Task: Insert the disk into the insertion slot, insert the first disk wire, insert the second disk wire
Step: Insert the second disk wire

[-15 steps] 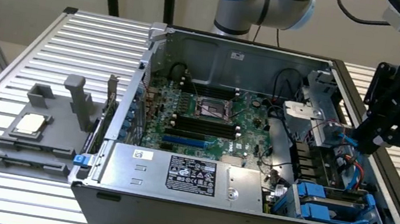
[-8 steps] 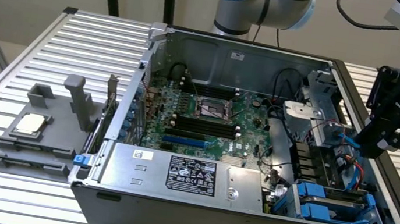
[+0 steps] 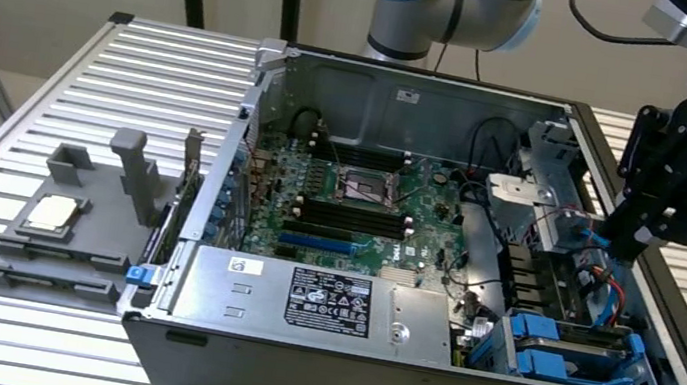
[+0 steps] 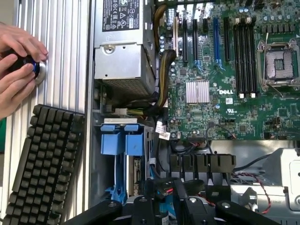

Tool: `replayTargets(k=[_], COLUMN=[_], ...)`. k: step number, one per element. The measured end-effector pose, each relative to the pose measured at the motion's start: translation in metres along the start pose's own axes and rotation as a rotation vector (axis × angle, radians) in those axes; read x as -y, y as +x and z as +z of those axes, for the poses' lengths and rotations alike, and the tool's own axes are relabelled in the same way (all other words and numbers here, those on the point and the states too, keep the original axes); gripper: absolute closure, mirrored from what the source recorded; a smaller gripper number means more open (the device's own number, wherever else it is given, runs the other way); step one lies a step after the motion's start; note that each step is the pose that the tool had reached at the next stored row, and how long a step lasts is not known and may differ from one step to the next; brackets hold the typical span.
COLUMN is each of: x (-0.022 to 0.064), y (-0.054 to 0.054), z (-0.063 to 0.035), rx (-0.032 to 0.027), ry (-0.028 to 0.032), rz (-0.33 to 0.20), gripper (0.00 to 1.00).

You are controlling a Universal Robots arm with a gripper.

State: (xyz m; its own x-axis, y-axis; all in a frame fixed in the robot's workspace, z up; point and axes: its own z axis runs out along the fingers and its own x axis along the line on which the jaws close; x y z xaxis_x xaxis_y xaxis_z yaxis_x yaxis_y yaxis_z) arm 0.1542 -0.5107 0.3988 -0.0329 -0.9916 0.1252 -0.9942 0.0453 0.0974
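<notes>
Insertion slot [image 3: 529, 332] near the gripper [image 3: 614, 248], apart

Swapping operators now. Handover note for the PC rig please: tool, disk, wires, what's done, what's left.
Tool: over the drive end of the open case, shut on a blue connector; a blue wire runs down from it towards the bay.
Disk: in its blue carrier, looks seated in the insertion slot.
Done: disk insertion, by the look of it.
Left: held wire not plugged in; second wire's state unclear.
Note: a person's hands are on a button on the table, beside a keyboard.
</notes>
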Motion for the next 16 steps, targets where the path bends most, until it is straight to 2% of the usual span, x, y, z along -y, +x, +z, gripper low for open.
replayTargets(k=[1, 2, 3, 4, 5, 6, 15, 16], x=[-0.0001, -0.0001, -0.0001, -0.0001, -0.0001, -0.0001, 0.0, 0.0], y=[-0.0017, -0.0027, -0.003, -0.003, -0.003, -0.003, -0.0022, -0.0022], z=[-0.0002, -0.0003, -0.0004, -0.0002, -0.0002, -0.0003, -0.0002, -0.0001], rx=[-0.0035, -0.0068, -0.0095, -0.0111, -0.0128, -0.0142, -0.0199, -0.0205], ry=[0.0001, 0.0002, 0.0003, 0.0003, 0.0004, 0.0005, 0.0005, 0.0005], rz=[0.0, 0.001, 0.001, 0.001, 0.001, 0.002, 0.002, 0.002], gripper=[0.72, 0.79, 0.79, 0.85, 0.85, 0.89, 0.88, 0.82])
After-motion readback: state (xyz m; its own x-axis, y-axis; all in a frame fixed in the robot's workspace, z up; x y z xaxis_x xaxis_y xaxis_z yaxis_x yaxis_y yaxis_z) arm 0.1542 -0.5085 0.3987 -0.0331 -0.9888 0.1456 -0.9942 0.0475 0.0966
